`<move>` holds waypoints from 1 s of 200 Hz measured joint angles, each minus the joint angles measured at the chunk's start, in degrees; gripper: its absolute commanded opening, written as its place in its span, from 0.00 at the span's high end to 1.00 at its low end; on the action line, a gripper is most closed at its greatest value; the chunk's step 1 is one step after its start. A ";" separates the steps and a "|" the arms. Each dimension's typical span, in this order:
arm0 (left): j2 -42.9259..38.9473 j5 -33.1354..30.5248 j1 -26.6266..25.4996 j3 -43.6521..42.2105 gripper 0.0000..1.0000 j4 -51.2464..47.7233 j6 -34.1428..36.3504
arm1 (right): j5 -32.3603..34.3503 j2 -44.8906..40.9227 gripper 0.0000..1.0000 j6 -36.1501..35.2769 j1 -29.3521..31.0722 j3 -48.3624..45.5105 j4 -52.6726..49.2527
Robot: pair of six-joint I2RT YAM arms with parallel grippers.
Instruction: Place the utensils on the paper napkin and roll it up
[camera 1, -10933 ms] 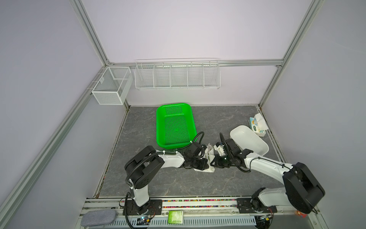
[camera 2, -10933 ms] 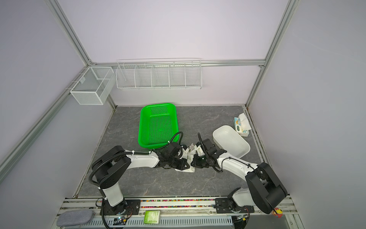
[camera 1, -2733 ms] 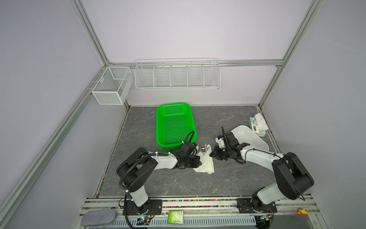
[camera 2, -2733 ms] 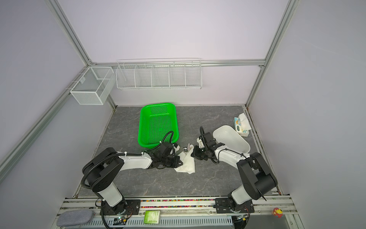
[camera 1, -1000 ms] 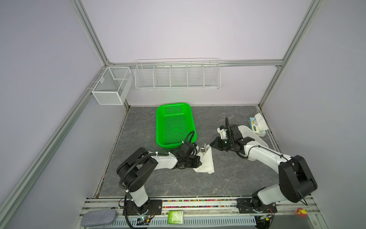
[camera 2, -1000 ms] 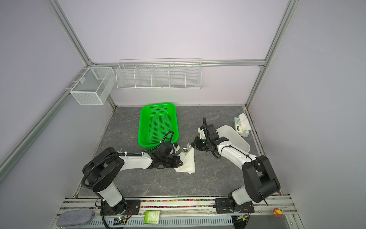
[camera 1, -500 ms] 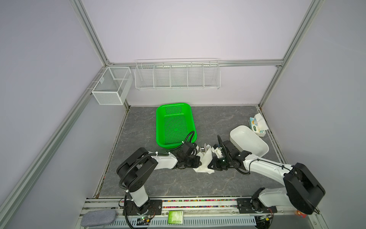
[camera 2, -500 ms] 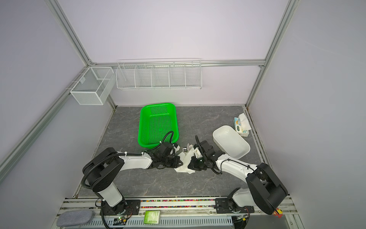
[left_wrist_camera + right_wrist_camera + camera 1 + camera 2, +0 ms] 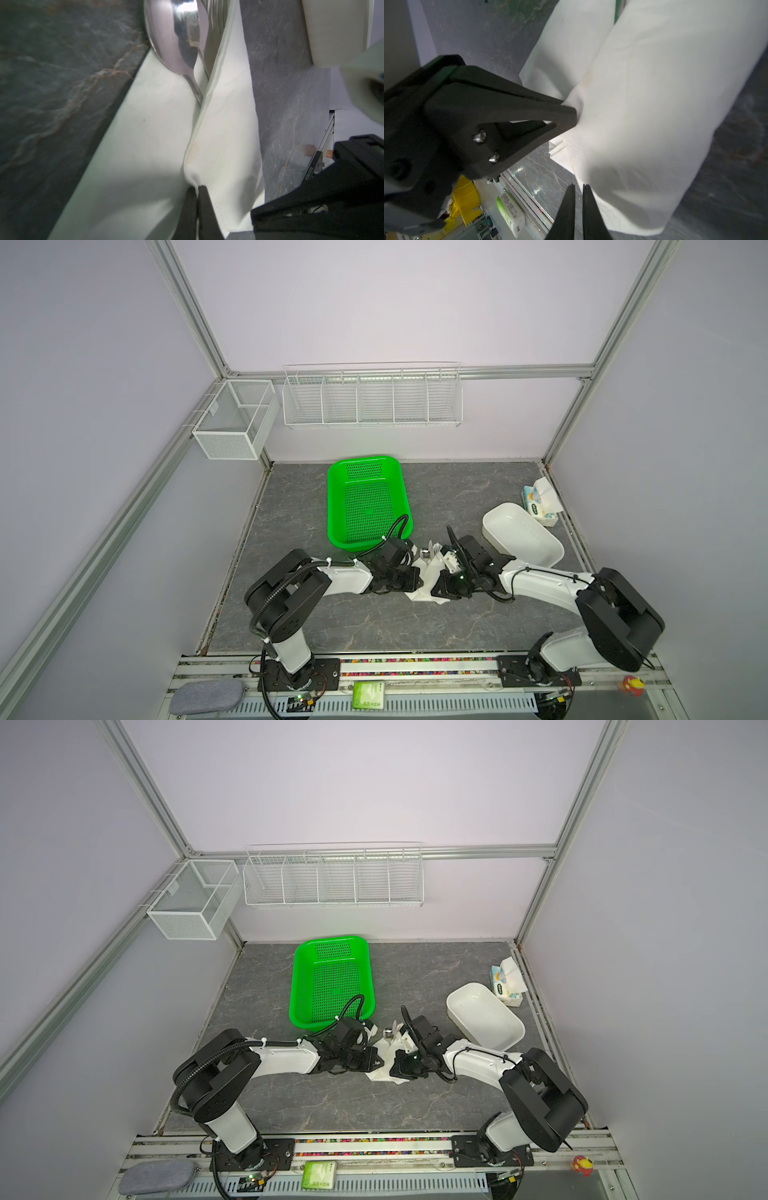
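Note:
The white paper napkin [image 9: 432, 570] [image 9: 384, 1052] lies on the grey table between my two grippers, folded over the utensils. The spoon bowl [image 9: 174, 37] and fork tines [image 9: 214, 20] stick out of its far end; the spoon [image 9: 424, 562] also shows in a top view. The knife is hidden. My left gripper [image 9: 196, 188] [image 9: 417, 578] is shut on a raised fold of the napkin [image 9: 145, 145]. My right gripper [image 9: 578, 186] [image 9: 437, 591] is shut with nothing between its fingers, right beside the rolled napkin's [image 9: 654, 104] near edge.
A green mesh basket [image 9: 368, 497] stands behind the left arm. A white tub [image 9: 521, 539] sits at the right, with a tissue pack [image 9: 540, 506] behind it by the wall. Two wire racks [image 9: 372, 398] hang on the back and left walls.
My right gripper is still at the napkin's right side. My left gripper has stayed shut on the napkin, barely moving.

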 measured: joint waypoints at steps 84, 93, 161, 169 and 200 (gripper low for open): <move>0.00 0.09 0.00 0.00 1.00 0.00 0.02 | 1.90 3.63 0.89 0.24 0.11 0.57 0.00; 0.00 0.09 0.00 0.00 1.00 0.00 0.00 | 2.08 3.52 0.88 0.24 0.13 0.57 -0.07; 0.00 0.09 0.00 0.00 1.00 0.00 0.02 | 1.64 0.24 0.88 0.46 0.33 2.54 0.31; 0.00 0.09 0.00 0.00 1.00 0.00 0.02 | 1.57 0.63 0.88 0.48 0.33 2.58 0.55; 0.00 0.09 0.02 0.00 1.00 0.00 0.02 | 1.51 3.96 0.89 1.25 0.42 2.29 1.33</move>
